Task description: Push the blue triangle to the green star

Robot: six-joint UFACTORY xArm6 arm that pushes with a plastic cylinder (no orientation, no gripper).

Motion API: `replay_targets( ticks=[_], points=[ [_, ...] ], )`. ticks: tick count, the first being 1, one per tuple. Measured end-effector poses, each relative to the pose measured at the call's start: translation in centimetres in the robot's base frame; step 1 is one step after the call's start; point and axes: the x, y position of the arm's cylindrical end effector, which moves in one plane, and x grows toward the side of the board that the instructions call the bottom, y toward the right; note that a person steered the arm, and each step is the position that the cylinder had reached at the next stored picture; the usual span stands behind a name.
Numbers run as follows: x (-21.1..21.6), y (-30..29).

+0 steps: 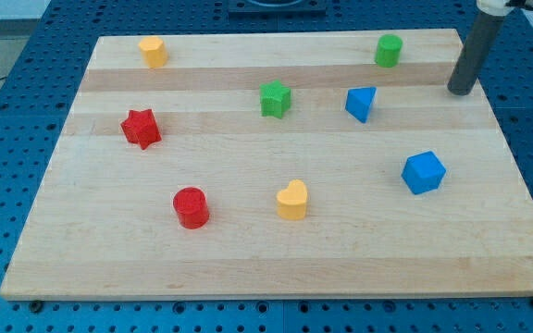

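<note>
Blue triangle (pixel 361 103) resting on the table (pixel 248 268), in the upper right part of the board, right of the green star (pixel 275 99) and near it but apart, a bare strip of wood between the two. Both roughly level with each other in the view. My tip (pixel 460 92) set down near the table's right edge, to the view's right of the blue triangle and slightly higher, well apart from it, touching no block. No pincer on this arm, only the straight dark rod, so nothing pinched or held. Green cylinder (pixel 389 50) above the triangle toward the view's top, between triangle and rod in left-right terms. Blue cube-like block (pixel 423 172) below and right of the triangle. Yellow heart (pixel 292 200) lower down near the middle, red cylinder (pixel 191 207) to its left. Red star (pixel 141 128) at the left side, yellow block (pixel 154 52) at the top left, shape hard to make out.
</note>
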Motion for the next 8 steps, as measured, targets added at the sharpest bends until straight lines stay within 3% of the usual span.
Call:
replay_targets(
  ticks=[1,2,3,5,7,8],
  points=[
    [2.3,-0.4],
    [10.2,-3.6],
    [10.6,-13.6],
    [5.9,-16.5],
    [5.5,-8.8],
    [1.7,-13.2]
  ],
)
